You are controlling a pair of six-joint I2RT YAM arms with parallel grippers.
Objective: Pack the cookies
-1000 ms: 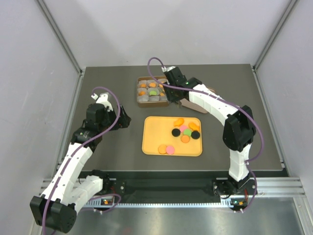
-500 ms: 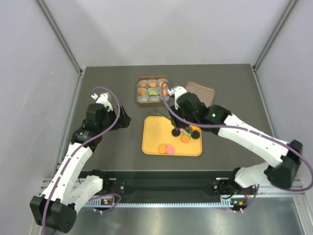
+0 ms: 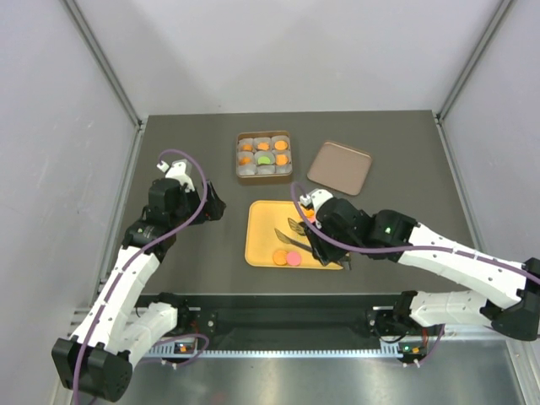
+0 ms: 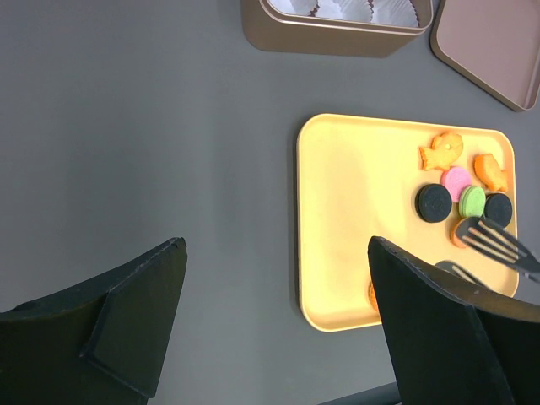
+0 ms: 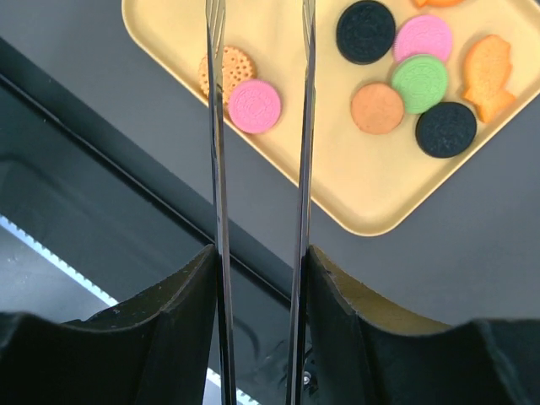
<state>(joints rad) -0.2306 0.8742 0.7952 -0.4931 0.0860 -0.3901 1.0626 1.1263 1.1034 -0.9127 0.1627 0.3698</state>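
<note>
Left of the yellow tray, the left gripper hangs released, jaws wide, over the dark table. The cookies lie on the tray, two near its front edge and seven clustered at its far right corner. The right gripper clenches metal tongs, whose prongs stand apart above the tray's middle. Behind the tray, a brown box holds more cookies.

Cookies on tray, front-centre of table; tongs over it; box behind, lid rt of box.

Dark table: yellow tray in front; brown box, brown lid behind.
</note>
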